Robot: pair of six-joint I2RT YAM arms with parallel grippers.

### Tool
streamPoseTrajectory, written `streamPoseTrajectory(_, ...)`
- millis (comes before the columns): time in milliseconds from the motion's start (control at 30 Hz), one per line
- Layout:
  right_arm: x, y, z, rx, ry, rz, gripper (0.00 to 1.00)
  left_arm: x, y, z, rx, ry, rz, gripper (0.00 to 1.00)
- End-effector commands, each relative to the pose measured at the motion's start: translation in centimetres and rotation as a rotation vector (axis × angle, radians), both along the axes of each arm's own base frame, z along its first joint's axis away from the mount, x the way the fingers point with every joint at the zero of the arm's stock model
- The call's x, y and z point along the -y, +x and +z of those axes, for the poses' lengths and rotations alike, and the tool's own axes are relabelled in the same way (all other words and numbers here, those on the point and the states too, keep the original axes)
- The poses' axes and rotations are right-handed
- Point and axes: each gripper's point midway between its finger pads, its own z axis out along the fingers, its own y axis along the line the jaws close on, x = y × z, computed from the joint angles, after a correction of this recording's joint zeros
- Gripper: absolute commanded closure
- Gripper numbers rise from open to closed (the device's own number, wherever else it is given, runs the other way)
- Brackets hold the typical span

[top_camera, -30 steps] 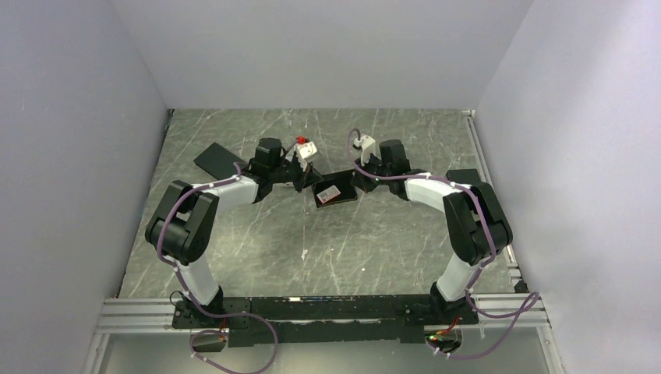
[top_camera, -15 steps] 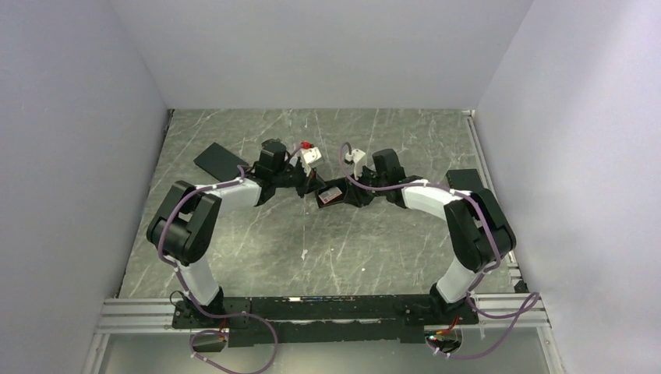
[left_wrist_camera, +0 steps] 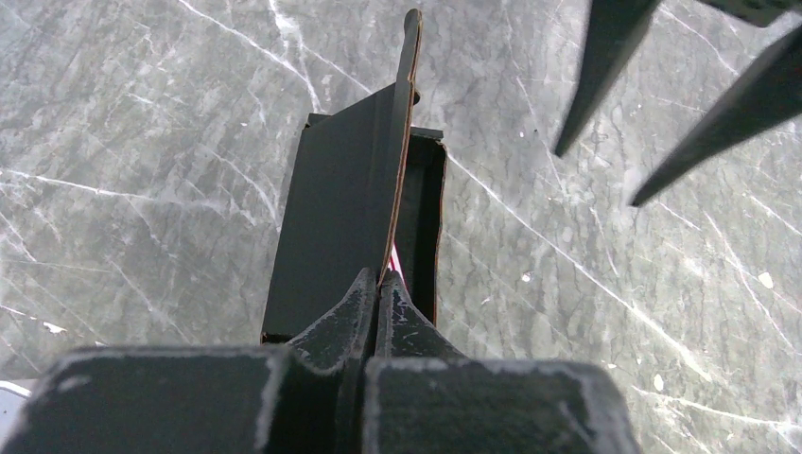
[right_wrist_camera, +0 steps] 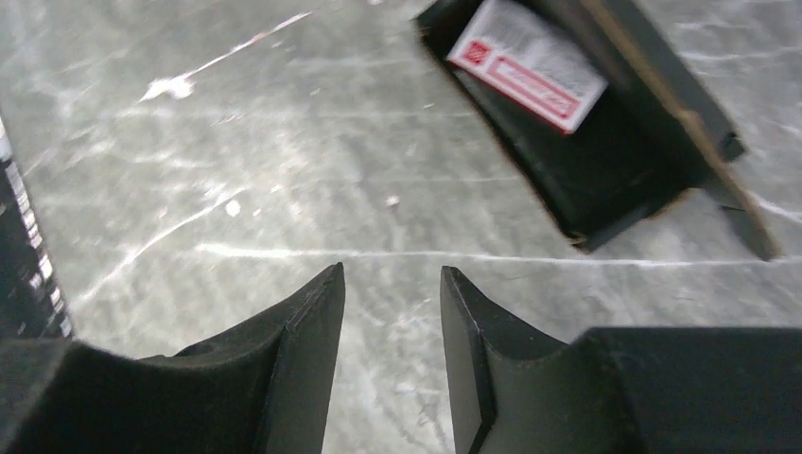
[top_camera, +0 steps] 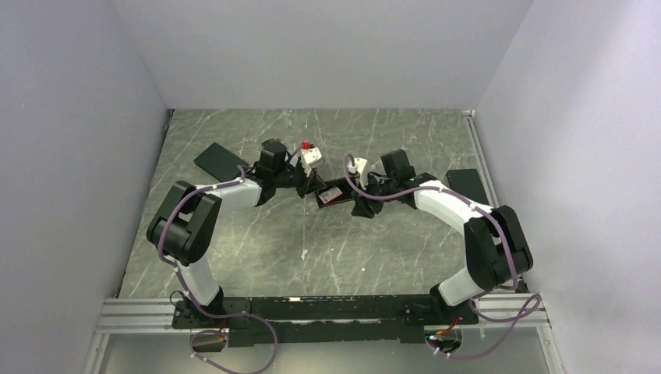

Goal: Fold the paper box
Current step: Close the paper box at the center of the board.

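The paper box (top_camera: 336,193) is a small black cardboard tray in the middle of the marble table, with a red and white label (right_wrist_camera: 527,63) showing inside it. In the left wrist view one thin panel of the paper box (left_wrist_camera: 331,218) stands up on edge. My left gripper (left_wrist_camera: 381,279) is shut on that panel's near edge, at the box's left side (top_camera: 316,185). My right gripper (right_wrist_camera: 391,274) is open with only bare table between its fingers. It hovers just right of and nearer than the box (top_camera: 361,206), clear of the box (right_wrist_camera: 605,161).
A flat black slab (top_camera: 219,160) lies at the back left. Another black piece (top_camera: 463,178) lies by the right wall. A small white speck (top_camera: 304,251) sits on the table nearer the bases. Grey walls enclose the table on three sides.
My right gripper has opened, let go of the box's right side and drawn back toward the near right. The left gripper stays shut on the panel, and the box has shifted slightly.
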Motion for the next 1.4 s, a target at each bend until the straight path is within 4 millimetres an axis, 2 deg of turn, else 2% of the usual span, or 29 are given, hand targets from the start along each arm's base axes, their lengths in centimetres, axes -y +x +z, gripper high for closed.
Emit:
streamPoseTrajectory(0,0.0,-3.1,4.0,0.049,0.051,0.230,0.55,0.0,-1.3,-1.6,-0.078,0.033,0.001,1.00)
streamPoseTrajectory(100,0.2,-3.7,6.4,0.078,0.082,0.307,0.55,-0.1,-1.4,-1.6,-0.078,0.037,0.003,1.00)
streamPoseTrajectory(200,0.3,-2.3,8.5,0.175,0.072,0.339,0.51,-0.1,-1.5,-1.7,-0.078,0.039,0.005,1.00)
streamPoseTrajectory(367,-0.4,0.9,10.1,0.432,0.047,0.446,0.33,-0.1,-1.6,-1.9,-0.082,0.042,0.007,1.00)
streamPoseTrajectory(500,-1.2,3.0,9.4,0.544,0.023,0.573,0.28,-0.1,-1.7,-2.0,-0.086,0.043,0.012,1.00)
streamPoseTrajectory(667,-2.4,5.5,7.7,0.531,-0.017,0.619,0.31,0.1,-1.7,-2.1,-0.085,0.040,0.012,1.00)
streamPoseTrajectory(767,-3.0,6.4,6.6,0.501,-0.045,0.637,0.34,0.1,-1.6,-2.2,-0.090,0.042,0.013,1.00)
streamPoseTrajectory(833,-3.2,6.5,5.8,0.460,-0.058,0.656,0.41,0.1,-1.6,-2.3,-0.091,0.041,0.014,1.00)
streamPoseTrajectory(1067,-3.3,5.3,3.7,0.413,-0.089,0.719,0.65,0.2,-1.6,-2.6,-0.099,0.044,0.018,1.00)
streamPoseTrajectory(1367,-2.8,4.0,2.3,0.389,-0.130,0.768,0.93,0.2,-1.5,-2.5,-0.111,0.043,0.025,1.00)
